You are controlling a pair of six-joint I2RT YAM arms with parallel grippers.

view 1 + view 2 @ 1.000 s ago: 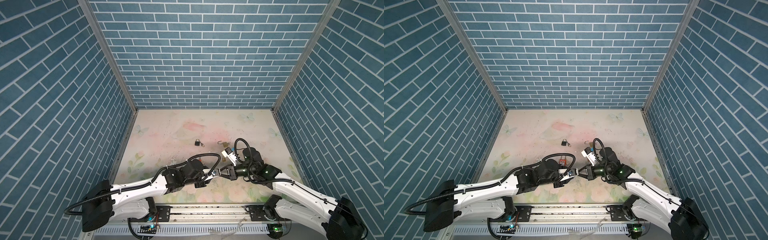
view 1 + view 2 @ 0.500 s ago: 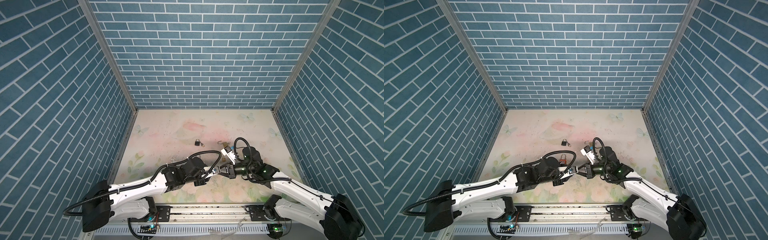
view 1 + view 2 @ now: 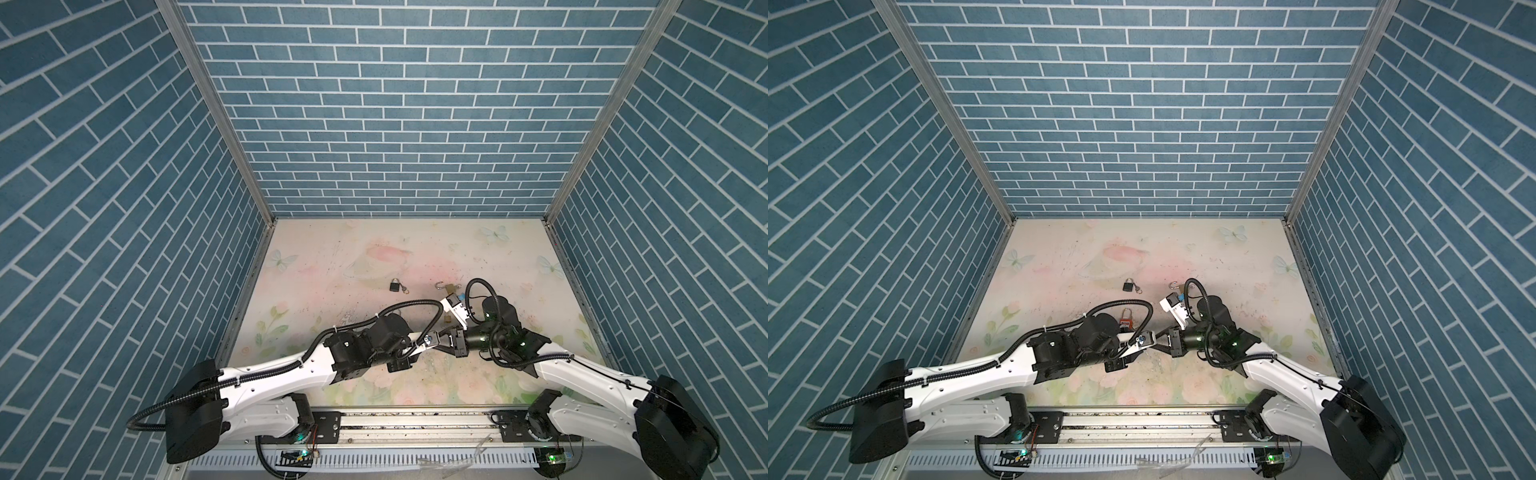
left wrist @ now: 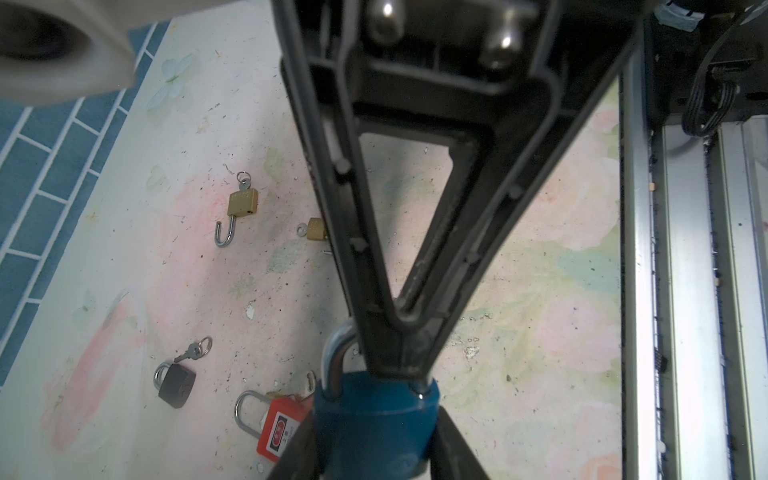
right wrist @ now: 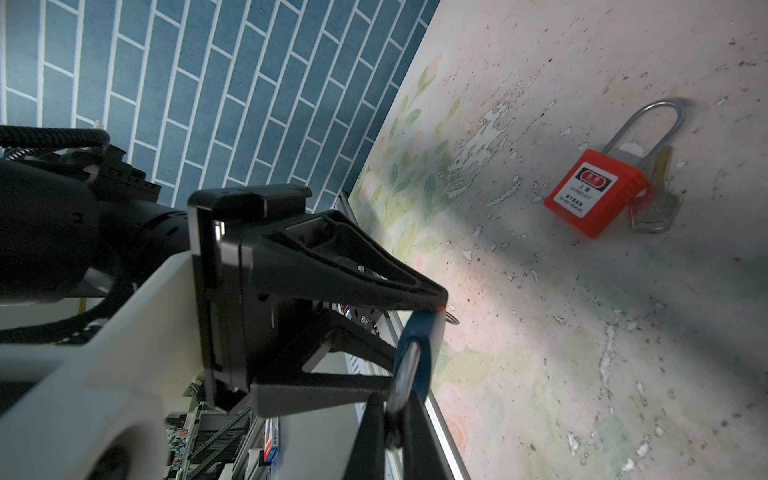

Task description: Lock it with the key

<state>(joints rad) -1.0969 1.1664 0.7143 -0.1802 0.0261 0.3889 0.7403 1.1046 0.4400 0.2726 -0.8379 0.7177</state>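
Meeting nose to nose above the front of the floral tabletop (image 3: pixel 332 257), two robot arms share one blue padlock (image 4: pixel 374 415), held clear of the surface between them. The left hand (image 5: pixel 415 338) is clamped across the padlock's body, while the right hand (image 4: pixel 399 353) is pinched together on the steel shackle (image 4: pixel 334 357), its tips right at the top of the body.

Whether the shackle's free leg is seated cannot be told, because the right hand's tips cover that spot in the left wrist view. The padlock's own key is not plainly seen; only a small ring (image 5: pixel 453 320) peeks past the far edge of the body in the right wrist view.

The step in hand looks to be closing the shackle. Doing it well likely means the left hand keeps the body dead steady while the right pushes straight along the shackle's legs — not sideways — so the free leg drops into its hole rather than skidding on the rim. A twist here could lever the body out of the left grip. The key turn would sensibly wait until the shackle is home.

Lying farther back on the tabletop are a red safety padlock (image 5: pixel 590 191) with a bare key (image 5: pixel 656 199) against its side, a black padlock (image 3: pixel 395 285) and an open brass padlock (image 4: pixel 242 202).
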